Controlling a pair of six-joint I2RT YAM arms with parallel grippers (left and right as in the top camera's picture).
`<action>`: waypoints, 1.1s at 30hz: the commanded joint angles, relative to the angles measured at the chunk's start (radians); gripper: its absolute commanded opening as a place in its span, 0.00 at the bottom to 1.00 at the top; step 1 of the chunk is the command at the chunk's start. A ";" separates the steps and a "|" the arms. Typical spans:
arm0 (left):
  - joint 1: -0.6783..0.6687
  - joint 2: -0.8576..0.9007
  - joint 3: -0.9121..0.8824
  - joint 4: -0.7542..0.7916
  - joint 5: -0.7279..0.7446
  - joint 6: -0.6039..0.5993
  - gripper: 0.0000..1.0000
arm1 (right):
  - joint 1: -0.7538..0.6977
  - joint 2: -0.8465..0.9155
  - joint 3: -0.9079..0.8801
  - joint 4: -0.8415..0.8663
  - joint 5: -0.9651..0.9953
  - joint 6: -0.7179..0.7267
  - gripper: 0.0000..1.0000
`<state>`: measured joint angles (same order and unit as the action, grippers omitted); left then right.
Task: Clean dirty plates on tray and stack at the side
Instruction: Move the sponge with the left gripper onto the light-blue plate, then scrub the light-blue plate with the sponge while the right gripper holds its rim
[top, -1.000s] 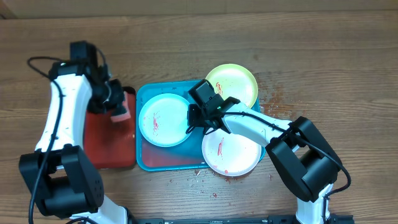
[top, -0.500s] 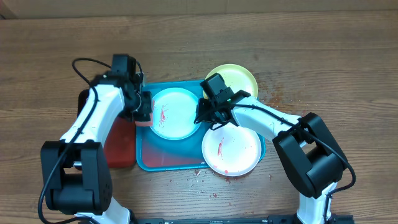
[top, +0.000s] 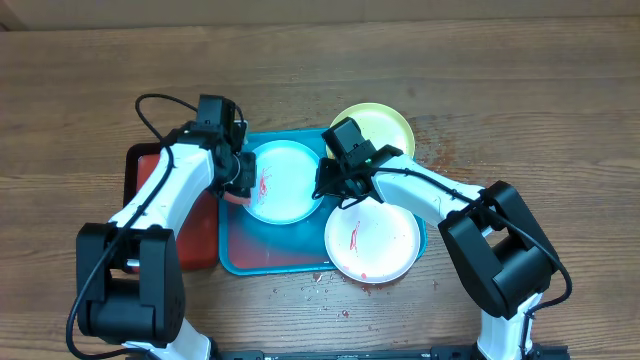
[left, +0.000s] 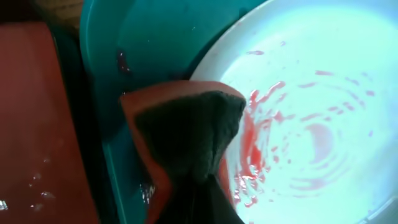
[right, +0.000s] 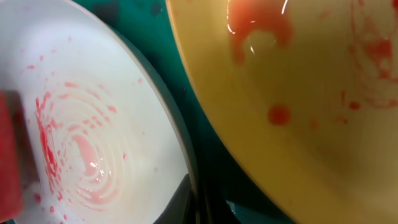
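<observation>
Overhead, a dark red tray (top: 160, 225) lies at the left of the wooden table (top: 520, 80), touching the turquoise tray (top: 262, 258) on its right. The left gripper (top: 238, 178) hangs over the seam between the two trays, its claw pinching a sponge (left: 186, 124), pink with a dark scrubbing face. The sponge rests on the left rim of the pale blue plate (top: 288, 190), beside the red sauce smears (left: 255, 130). That plate lies in the far left part of the turquoise tray. At its right rim sits the right gripper (top: 322, 190), and the right wrist view shows the rim running down between its dark fingers, pinched there. Further right, the yellow-green plate (top: 388, 128), also smeared red, lies on the tray's far right corner. The white plate (top: 375, 245) sits at the near right, overhanging the tray's rim.
</observation>
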<state>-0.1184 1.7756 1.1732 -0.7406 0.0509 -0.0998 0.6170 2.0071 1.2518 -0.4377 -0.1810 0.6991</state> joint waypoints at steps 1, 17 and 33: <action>-0.022 -0.001 0.070 -0.022 -0.006 0.018 0.04 | 0.010 0.001 0.013 0.010 -0.020 0.001 0.04; -0.070 0.093 0.037 0.024 -0.158 -0.108 0.04 | 0.010 0.001 0.013 0.013 -0.023 0.001 0.04; -0.167 0.263 0.041 0.027 0.396 0.097 0.04 | 0.010 0.001 0.013 0.014 -0.023 0.001 0.04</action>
<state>-0.2230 1.9465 1.2575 -0.7200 0.0151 -0.1333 0.6193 2.0075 1.2518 -0.4393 -0.1761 0.6991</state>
